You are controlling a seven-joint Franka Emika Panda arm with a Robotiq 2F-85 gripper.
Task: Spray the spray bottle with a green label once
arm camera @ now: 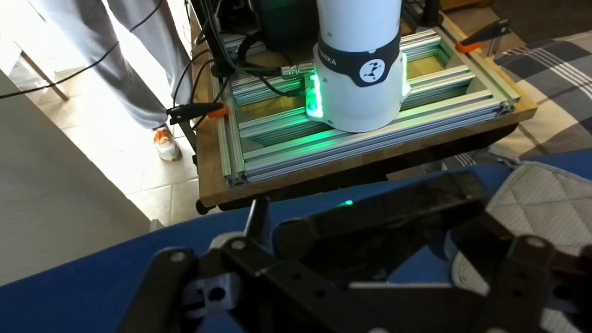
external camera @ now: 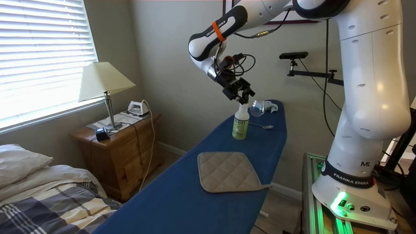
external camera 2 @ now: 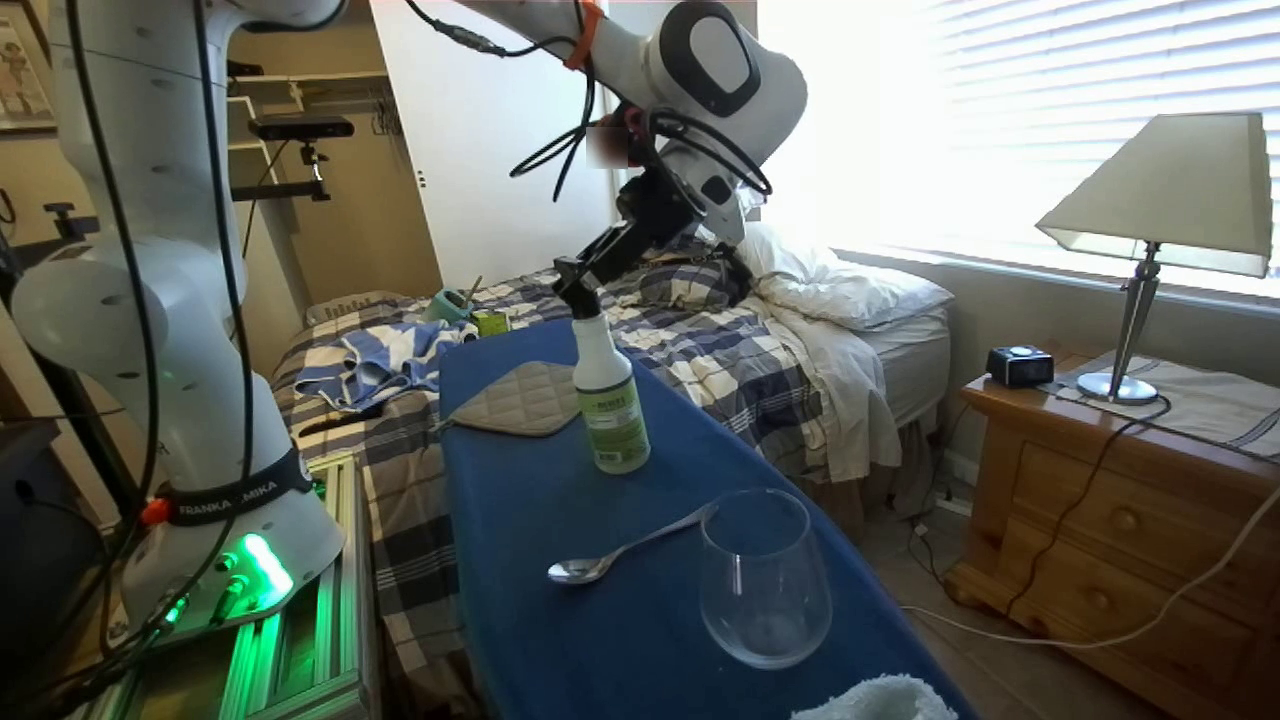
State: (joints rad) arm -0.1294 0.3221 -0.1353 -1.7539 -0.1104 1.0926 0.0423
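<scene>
Yellow-green wraps the lower body of the spray bottle [external camera 2: 600, 362], which is on the blue table [external camera: 162, 201], between a beige pot holder [external camera: 227, 172] and a metal spoon [external camera 2: 588, 570]. The jaws are at its top, around the dark spray head [external camera 2: 585, 306]. A dark, blurred shape [arm camera: 384, 210] lies between them in the wrist view, so they are not fully together; whether they clamp the head or only stand about it, I cannot tell.

The bottle has a white neck and shoulders, a printed label [external camera: 240, 127] and a pale, translucent strip at the bottom. It leans a little in both exterior views, and its base appears to rest on the table.

Past the spoon stands a clear, stemless glass [external camera 2: 765, 590], and near it, at the table's end, lies a crumpled white cloth [external camera 2: 880, 702]. The white robot arm [external camera: 373, 97] reaches over from a metal frame [arm camera: 370, 143] beside the table. Across from it are a bed [external camera: 26, 191] with plaid covers [external camera: 61, 208] and a wooden nightstand [external camera: 104, 159] carrying a lamp [external camera: 105, 78], a small black box [external camera: 102, 134] and an iron [external camera: 137, 108]. The wrist view also shows a person's legs [arm camera: 155, 41] on the tiled floor [arm camera: 159, 196].
</scene>
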